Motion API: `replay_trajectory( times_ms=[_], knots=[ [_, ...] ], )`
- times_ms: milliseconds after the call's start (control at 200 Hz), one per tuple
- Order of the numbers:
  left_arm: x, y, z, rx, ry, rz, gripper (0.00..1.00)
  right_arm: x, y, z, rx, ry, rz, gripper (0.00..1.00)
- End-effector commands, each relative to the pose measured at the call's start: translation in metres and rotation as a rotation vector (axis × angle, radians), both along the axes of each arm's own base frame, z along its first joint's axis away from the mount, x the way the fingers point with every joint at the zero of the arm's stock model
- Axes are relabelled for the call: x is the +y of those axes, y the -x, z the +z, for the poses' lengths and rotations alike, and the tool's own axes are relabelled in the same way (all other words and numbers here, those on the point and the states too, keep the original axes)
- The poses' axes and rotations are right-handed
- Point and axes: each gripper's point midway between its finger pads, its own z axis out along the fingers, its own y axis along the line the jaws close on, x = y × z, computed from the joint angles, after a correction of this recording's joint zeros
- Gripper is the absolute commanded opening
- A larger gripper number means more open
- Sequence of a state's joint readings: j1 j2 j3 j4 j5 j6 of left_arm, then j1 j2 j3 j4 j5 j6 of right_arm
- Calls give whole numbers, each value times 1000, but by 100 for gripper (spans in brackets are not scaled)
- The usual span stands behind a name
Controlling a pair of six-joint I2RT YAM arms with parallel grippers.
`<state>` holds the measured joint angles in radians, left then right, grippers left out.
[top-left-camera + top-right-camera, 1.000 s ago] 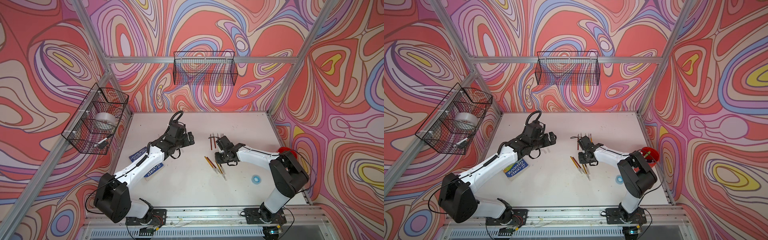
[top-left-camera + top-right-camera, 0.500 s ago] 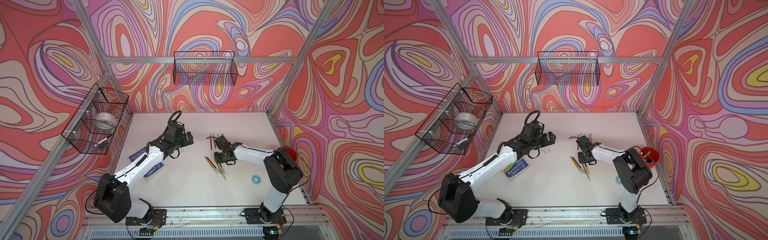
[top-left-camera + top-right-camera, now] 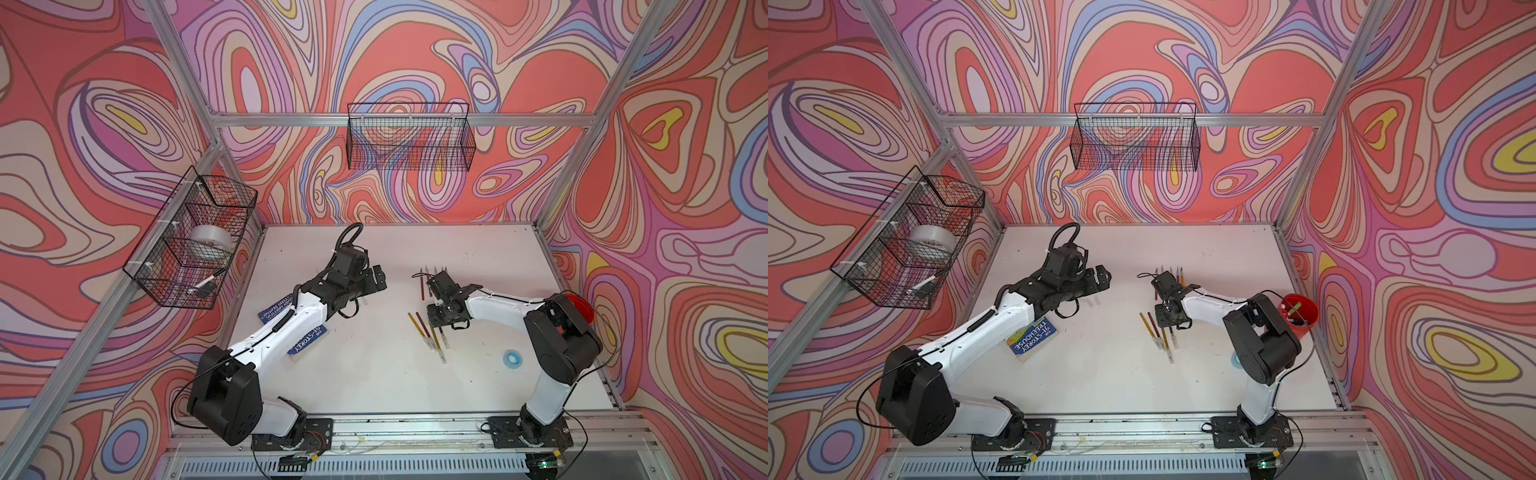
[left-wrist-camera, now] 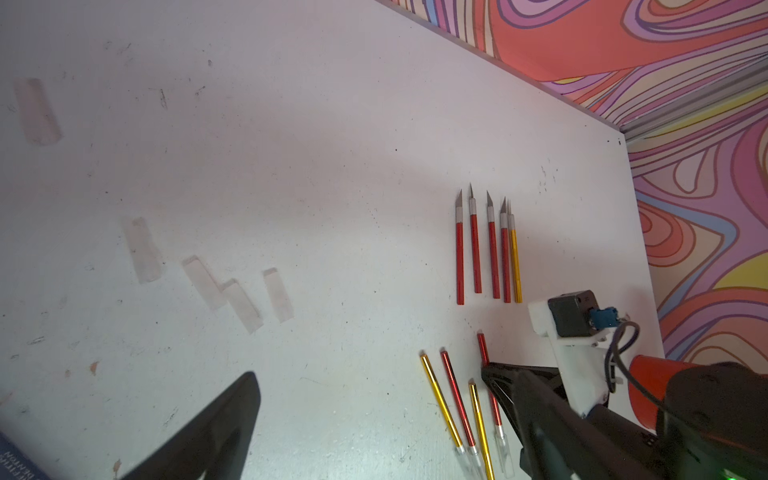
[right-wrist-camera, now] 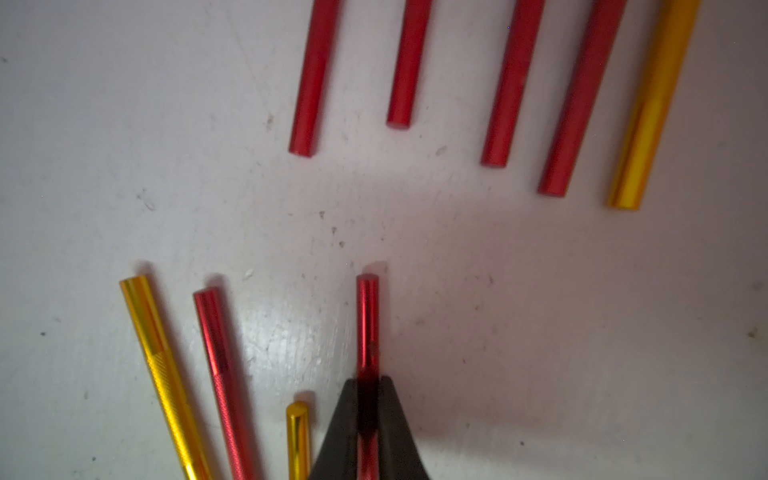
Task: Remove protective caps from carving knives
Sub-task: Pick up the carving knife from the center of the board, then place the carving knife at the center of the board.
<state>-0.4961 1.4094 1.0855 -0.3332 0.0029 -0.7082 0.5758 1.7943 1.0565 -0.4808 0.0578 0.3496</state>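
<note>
A red carving knife, lying on the worktop beside three others, is being clamped by the right claw; the left claw is being held wide open above the worktop.

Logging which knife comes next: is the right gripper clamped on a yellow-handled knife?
No, the right wrist view shows the right gripper pinching a red-handled knife between its jaws.

L arm fwd, L claw wide open, R arm low, R claw pinched tight
</note>
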Motion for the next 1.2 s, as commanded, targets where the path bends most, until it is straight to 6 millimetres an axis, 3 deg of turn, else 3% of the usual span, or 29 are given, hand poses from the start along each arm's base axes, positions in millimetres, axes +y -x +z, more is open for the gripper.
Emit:
replay_trajectory(
  times_ms=[0,85,105,366,501,636,776,961,1022,1062,1197],
  knots=[
    [4,1,-2,8,6,13,97,-3,1,6,-5,21,9,8],
    [4,2,-1,7,7,13,97,-5,2,8,-1,33,14,6],
    [4,2,-2,8,7,13,97,-3,0,19,-26,17,14,6],
    [7,5,0,1,4,16,97,1,1,60,-80,-48,17,5],
    [12,9,4,-11,-2,27,98,16,7,80,-82,-167,25,5],
    [20,14,6,-23,-16,39,98,45,21,86,-49,-307,47,3],
    [33,24,6,-33,-35,66,98,80,36,82,-23,-349,98,3],
    [62,38,4,-32,-53,145,98,126,56,55,48,-374,169,3],
    [71,44,5,-36,-49,174,98,136,60,46,65,-364,183,3],
    [77,47,4,-35,-48,191,98,140,63,29,95,-341,187,3],
    [88,59,4,-45,-60,206,98,151,67,13,130,-347,183,5]
  ],
)
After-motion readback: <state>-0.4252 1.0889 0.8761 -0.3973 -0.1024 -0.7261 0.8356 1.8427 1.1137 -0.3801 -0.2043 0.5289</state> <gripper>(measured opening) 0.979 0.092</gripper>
